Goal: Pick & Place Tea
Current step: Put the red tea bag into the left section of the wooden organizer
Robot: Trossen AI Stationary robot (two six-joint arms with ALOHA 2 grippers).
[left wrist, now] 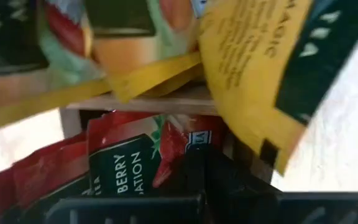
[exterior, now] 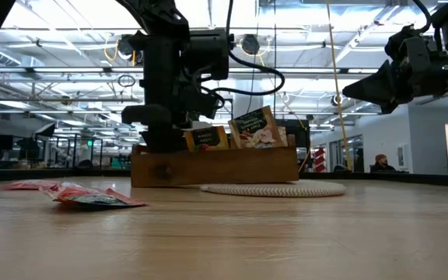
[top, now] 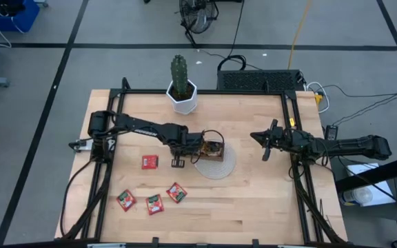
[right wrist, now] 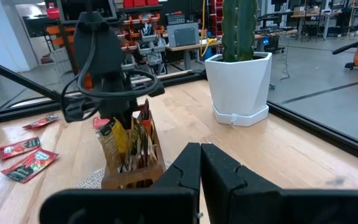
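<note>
A small brown wooden tray [top: 214, 151] stands on a round white woven mat [top: 220, 167] at mid-table. Yellow tea sachets [exterior: 255, 128] stand upright in it. My left gripper [top: 197, 146] points down over the tray's left end, shut on a red tea sachet [left wrist: 120, 168]. Several more red sachets [top: 149, 162] [top: 154, 204] lie flat on the table, nearer the front left. My right gripper [top: 266, 143] hovers level at the right, shut and holding nothing. My left gripper pinches the red sachet near its upper edge [left wrist: 166, 163] between its two fingers [left wrist: 197, 177], coming from above and pointing down. The sachet hangs below the fingers. Its lower end reaches the tray's wooden wall [left wrist: 148, 102], next to the yellow sachets [left wrist: 247, 74].
A cactus in a white pot [top: 182, 91] stands at the table's far edge, behind the tray. A black frame [top: 295, 172] runs along both table sides. Bare wood lies between the tray and the right arm.
</note>
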